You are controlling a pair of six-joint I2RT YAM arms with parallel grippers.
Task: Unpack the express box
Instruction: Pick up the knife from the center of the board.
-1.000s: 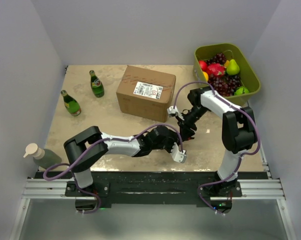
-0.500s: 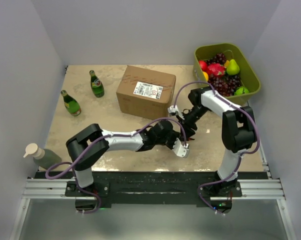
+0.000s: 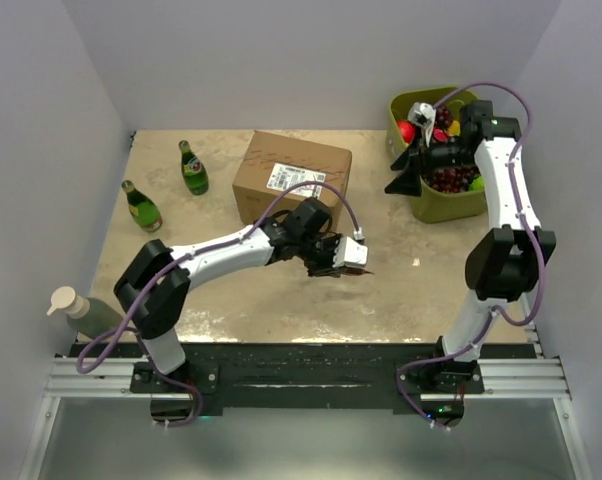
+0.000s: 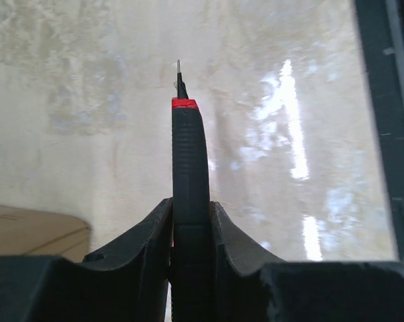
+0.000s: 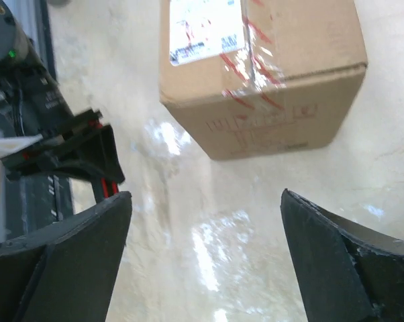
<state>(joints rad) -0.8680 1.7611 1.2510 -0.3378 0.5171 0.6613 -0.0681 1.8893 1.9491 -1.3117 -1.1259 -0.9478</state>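
Left wrist view: my left gripper (image 4: 190, 225) squeezes a black-and-red plastic knife (image 4: 190, 154). My right gripper (image 5: 205, 258) hangs wide, empty. The brown cardboard express box (image 3: 291, 183) sits shut near my knife. Next, I guess: cut its tape (image 5: 252, 54).

Left of express box (image 3: 291, 185): two green bottles (image 3: 192, 168) (image 3: 141, 206) block you | right: open table (image 3: 431, 285) up to fruit tub (image 3: 451, 207) | front: left gripper (image 3: 343, 257) holding utility knife (image 4: 190, 194) bars you.

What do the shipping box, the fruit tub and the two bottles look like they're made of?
Express box: matte brown cardboard, creased at its edges, with shiny clear tape beside the label. Fruit tub: smooth olive plastic, likely, by its moulded rim. Two bottles: glossy green, probably glass.
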